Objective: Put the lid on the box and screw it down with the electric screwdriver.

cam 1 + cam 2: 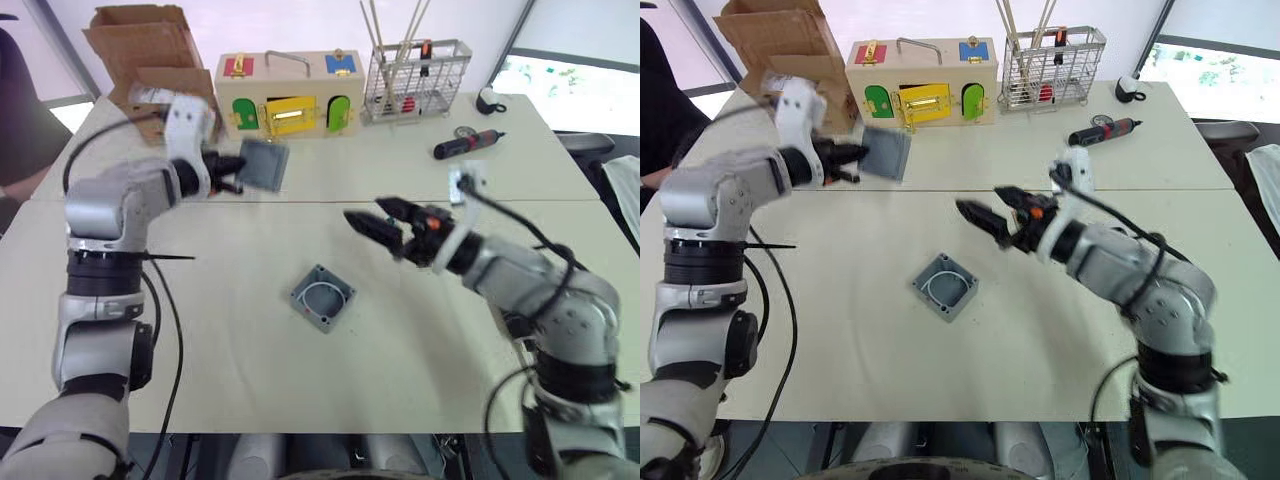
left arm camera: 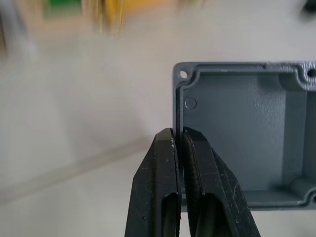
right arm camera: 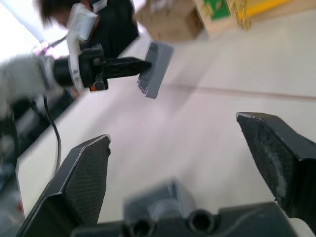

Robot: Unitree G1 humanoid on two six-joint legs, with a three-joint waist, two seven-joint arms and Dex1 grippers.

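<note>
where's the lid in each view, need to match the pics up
Left eye view: lid, upper left of centre, pinched by the left gripper.
Right eye view, same place, before the wooden box.
Left wrist view, rim between the fingers.
Right wrist view, upper middle.

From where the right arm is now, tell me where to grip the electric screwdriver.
Probably grip the thick dark body of the electric screwdriver, coming from above with the open right claw. It lies flat on the table, bit pointing right, so squeezing across the barrel looks most secure.

No legible text, label, brand or number on anything.
</note>
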